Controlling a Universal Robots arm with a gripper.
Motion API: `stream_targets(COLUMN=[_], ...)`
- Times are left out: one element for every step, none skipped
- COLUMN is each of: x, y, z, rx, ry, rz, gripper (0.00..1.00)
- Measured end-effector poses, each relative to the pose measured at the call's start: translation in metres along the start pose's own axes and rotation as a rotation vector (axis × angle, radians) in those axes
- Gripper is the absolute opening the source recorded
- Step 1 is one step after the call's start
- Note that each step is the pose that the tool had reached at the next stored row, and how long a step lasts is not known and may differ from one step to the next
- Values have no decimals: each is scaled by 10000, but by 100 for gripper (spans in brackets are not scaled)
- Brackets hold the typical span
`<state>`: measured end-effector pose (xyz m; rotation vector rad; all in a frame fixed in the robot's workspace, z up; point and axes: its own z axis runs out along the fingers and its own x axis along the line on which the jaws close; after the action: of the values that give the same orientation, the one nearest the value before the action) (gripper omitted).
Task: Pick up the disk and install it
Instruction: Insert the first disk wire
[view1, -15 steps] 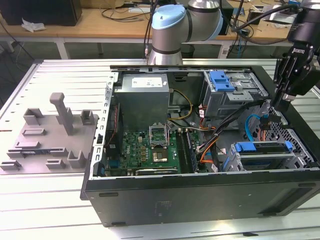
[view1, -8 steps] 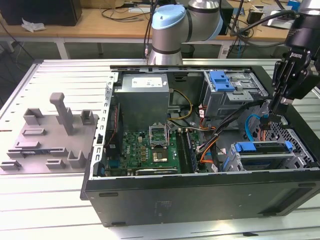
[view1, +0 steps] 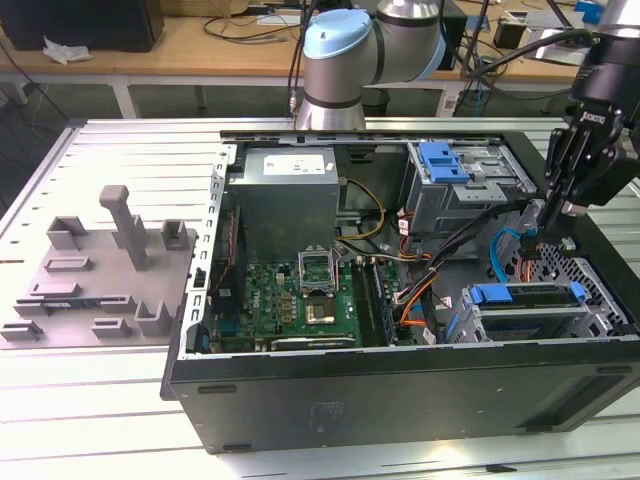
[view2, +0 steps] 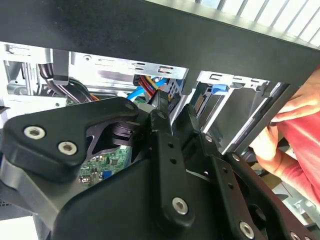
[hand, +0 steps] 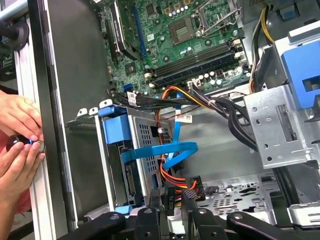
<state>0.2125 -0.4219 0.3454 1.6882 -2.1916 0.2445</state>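
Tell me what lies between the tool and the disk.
In the first wrist view, a flat blue data cable and a bundle of orange and red wires lie between the tool and the disk.

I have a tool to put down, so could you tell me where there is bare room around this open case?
Free: the slatted aluminium table nearest the exterior camera, bordered by the grey fixture plate and the open black computer case; and the perforated metal case floor below the black gripper. Crowded: the green motherboard and the orange and blue cables.
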Motion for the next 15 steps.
stream_targets(x=[-2,-6,-8,-10,-12,-14,-15,-15,-16,-17,-17,-17,-18,-18,-18], y=[-1,-2,-3,-3,-3,-4,-4,-4,-3,-2,1,2,4,6,9], z=[12,21,26,32,36,40,42,44,47,50,53,54,57,59,62], rx=[0,0,0,-1,0,0,1,1,0,-1,-2,-1,-1,-2,-3], ry=[1,1,0,0,0,1,2,3,2,0,0,1,1,0,-1], rz=[1,1,1,1,1,1,2,3,2,2,4,3,4,5,6], gripper=[31,31,31,31,31,31,31,31,31,31,31,31,31,31,31])
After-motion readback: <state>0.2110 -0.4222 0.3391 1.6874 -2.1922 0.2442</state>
